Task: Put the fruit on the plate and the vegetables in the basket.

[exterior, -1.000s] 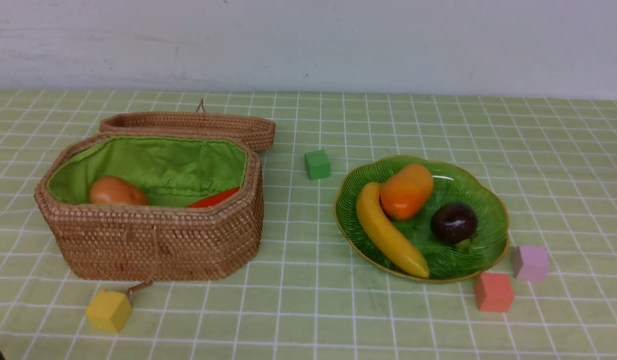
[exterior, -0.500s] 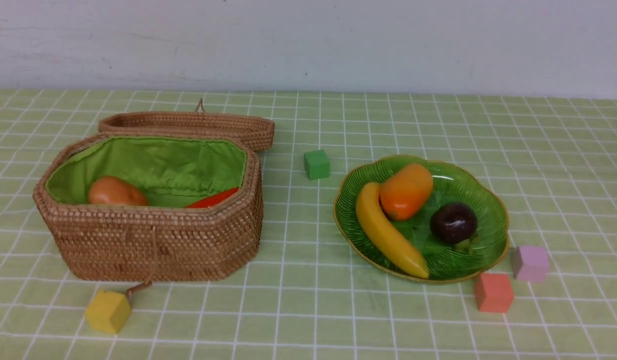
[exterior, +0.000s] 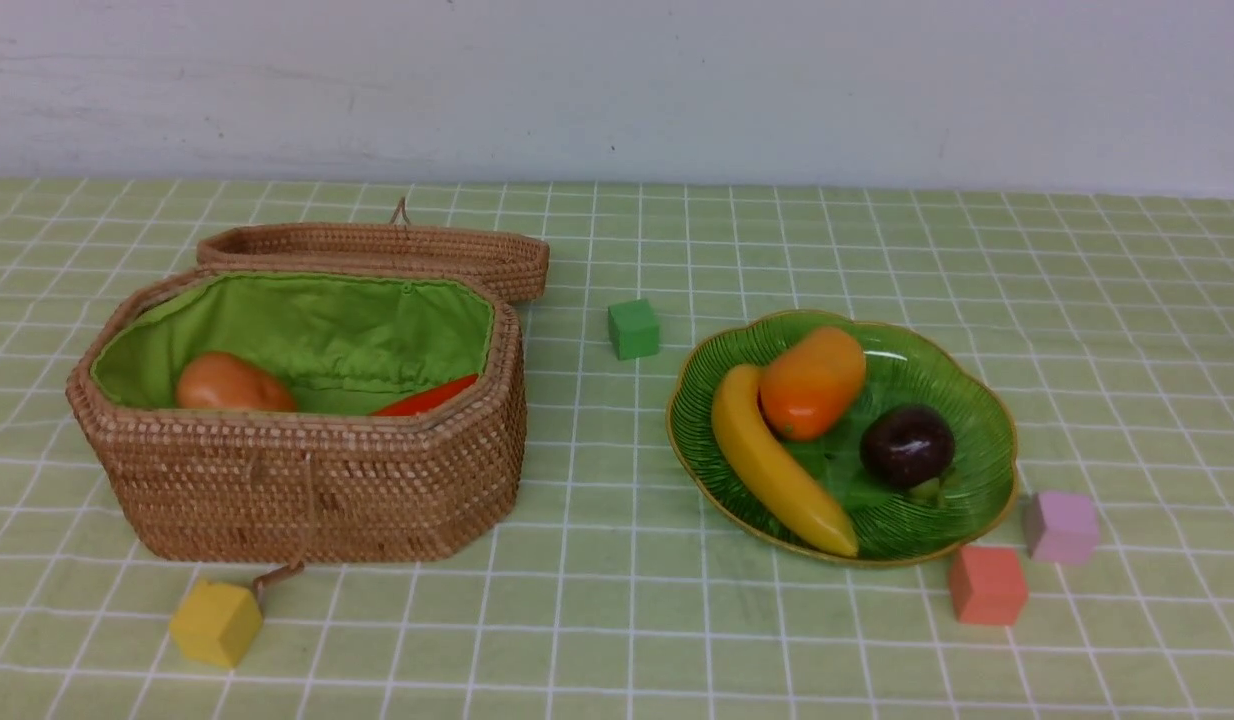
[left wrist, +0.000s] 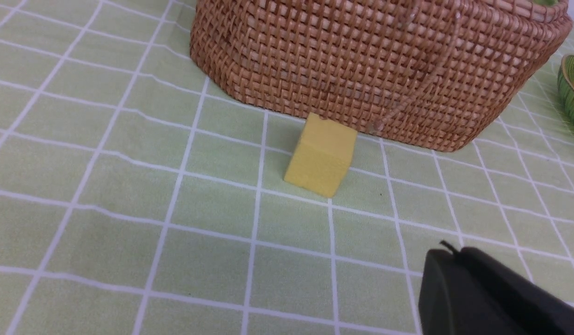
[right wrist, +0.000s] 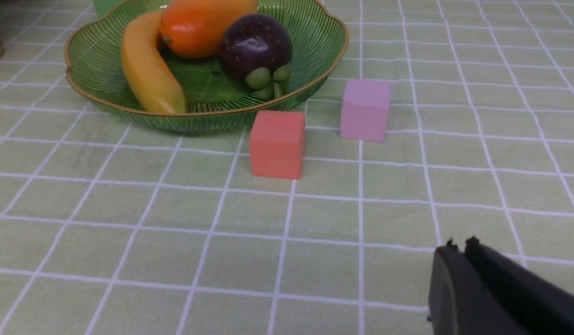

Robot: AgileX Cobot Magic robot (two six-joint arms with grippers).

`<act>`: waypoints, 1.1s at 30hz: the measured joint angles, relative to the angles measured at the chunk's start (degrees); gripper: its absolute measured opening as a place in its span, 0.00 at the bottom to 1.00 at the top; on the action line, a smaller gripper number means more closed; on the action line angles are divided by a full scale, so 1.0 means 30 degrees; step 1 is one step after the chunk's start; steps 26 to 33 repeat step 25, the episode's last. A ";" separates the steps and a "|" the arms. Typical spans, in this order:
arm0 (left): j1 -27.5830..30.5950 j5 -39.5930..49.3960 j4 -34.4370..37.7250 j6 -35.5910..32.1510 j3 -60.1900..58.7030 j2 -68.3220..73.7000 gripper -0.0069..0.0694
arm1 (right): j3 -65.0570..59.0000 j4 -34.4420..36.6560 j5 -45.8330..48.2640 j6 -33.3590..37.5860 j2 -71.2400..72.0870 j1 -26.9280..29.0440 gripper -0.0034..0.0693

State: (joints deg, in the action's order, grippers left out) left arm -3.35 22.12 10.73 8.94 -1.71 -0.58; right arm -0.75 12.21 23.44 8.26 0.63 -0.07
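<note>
The green plate (exterior: 967, 450) at right holds the fruit: a yellow banana (exterior: 777, 465), an orange mango (exterior: 812, 383) and a dark purple mangosteen (exterior: 907, 445). The open wicker basket (exterior: 327, 490) at left holds vegetables: a brown potato (exterior: 232, 385) and, partly hidden by the rim, a red pepper (exterior: 427, 397). Neither arm shows in the front view. My left gripper (left wrist: 454, 251) is shut and empty, low over the cloth short of the basket (left wrist: 361, 60). My right gripper (right wrist: 459, 244) is shut and empty, well short of the plate (right wrist: 96, 56).
A yellow cube (exterior: 215, 622) sits by the basket's front, a green cube (exterior: 633, 329) between basket and plate, and a red cube (exterior: 987, 584) and a lilac cube (exterior: 1062, 526) by the plate's near right rim. The basket's lid (exterior: 377, 250) lies open behind it.
A dark bit of the left arm at the front view's bottom left corner has gone out of view. The fruit, vegetables and cubes have stayed where they were.
</note>
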 joint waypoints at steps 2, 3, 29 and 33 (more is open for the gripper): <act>0.0000 0.0000 0.0000 0.0000 0.0000 0.0000 0.07 | 0.0000 0.0000 0.0000 0.0000 0.0000 0.0000 0.10; 0.0000 0.0000 0.0000 0.0000 0.0000 0.0000 0.07 | 0.0000 0.0000 0.0000 0.0000 0.0000 0.0000 0.10; 0.0006 0.0000 0.0000 0.0000 0.0000 0.0000 0.09 | 0.0000 0.0000 0.0000 0.0000 0.0000 0.0000 0.12; 0.0006 0.0000 0.0000 0.0000 0.0000 0.0000 0.09 | 0.0000 0.0000 0.0000 0.0000 0.0000 0.0000 0.12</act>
